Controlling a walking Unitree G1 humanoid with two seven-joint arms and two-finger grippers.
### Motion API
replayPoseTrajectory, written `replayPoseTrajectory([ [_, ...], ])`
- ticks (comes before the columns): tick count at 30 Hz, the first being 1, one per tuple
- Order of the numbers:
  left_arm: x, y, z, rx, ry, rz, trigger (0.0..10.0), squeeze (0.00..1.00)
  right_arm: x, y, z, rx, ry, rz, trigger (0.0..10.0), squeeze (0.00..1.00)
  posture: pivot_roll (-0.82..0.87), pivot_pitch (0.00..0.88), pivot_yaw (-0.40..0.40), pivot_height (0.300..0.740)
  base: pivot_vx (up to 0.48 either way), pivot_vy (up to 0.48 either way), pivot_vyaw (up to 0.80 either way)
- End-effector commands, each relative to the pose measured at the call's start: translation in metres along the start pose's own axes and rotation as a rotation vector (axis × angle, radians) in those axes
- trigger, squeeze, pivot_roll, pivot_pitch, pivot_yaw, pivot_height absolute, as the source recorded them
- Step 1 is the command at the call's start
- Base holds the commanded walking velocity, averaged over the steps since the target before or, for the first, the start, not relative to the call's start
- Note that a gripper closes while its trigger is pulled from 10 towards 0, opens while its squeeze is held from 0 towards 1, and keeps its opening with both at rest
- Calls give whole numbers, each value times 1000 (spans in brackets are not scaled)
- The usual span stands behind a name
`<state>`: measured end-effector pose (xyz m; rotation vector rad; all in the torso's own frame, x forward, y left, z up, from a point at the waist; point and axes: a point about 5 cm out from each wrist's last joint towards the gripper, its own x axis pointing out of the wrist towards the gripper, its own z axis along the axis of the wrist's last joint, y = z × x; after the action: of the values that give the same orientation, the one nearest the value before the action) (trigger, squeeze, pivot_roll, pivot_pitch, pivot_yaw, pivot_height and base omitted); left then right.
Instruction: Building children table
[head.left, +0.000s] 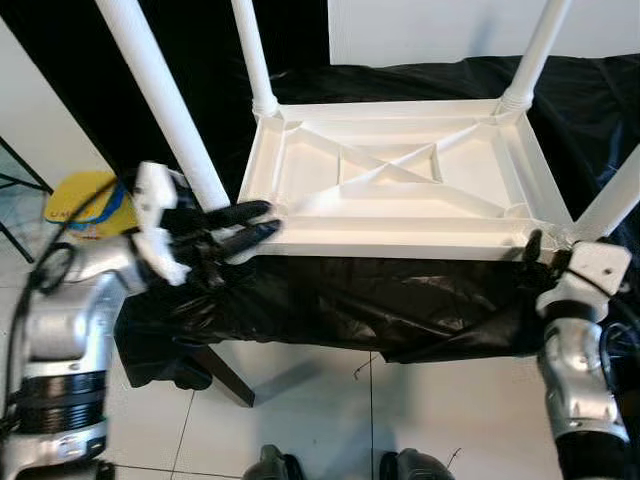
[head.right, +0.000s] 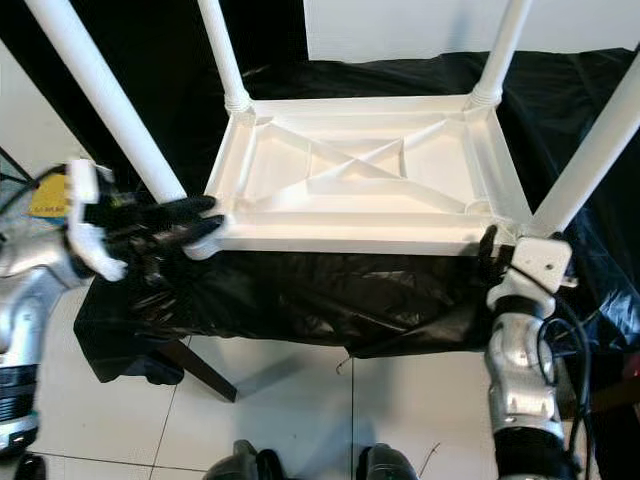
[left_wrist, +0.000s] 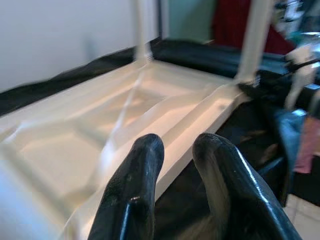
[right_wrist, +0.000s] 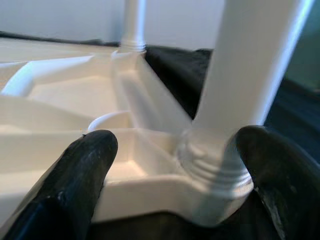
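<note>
White plastic children's table (head.left: 400, 175) inverted on a black sheet (head.left: 350, 300), all four legs pointing up. Left gripper (head.left: 250, 225) in the air above the near-left corner of the tabletop frame, just beside the near-left leg (head.left: 165, 100); fingers (left_wrist: 132, 195) slightly parted, nothing between them. Right gripper (right_wrist: 175, 165) at the near-right corner, fingers (right_wrist: 75, 175) spread, one on each side of the threaded base of the near-right leg (right_wrist: 250, 65); contact with the leg cannot be told. Far legs (head.left: 255, 55) seated in their sockets beyond both grippers. Yellow object (head.left: 90, 205) on the tiled floor (head.left: 320, 400) beyond the left arm.
</note>
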<state>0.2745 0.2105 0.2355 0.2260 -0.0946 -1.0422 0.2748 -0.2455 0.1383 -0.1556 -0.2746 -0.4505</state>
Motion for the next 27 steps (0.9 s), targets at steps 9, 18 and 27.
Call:
replayPoseTrajectory([
  [9,-57,40,-29,-86,175,276,10000,0,-25,25,1,9,17,65,10000,0,-32,85,38,740,0,0,0],
  [18,-78,87,-42,-41,261,615,10000,0,-46,56,-6,54,100,251,10000,0,-34,88,38,740,0,0,0],
  [27,-59,116,-47,-14,295,851,10000,0,-53,68,-15,24,202,341,10000,0,-45,94,37,740,0,0,0],
])
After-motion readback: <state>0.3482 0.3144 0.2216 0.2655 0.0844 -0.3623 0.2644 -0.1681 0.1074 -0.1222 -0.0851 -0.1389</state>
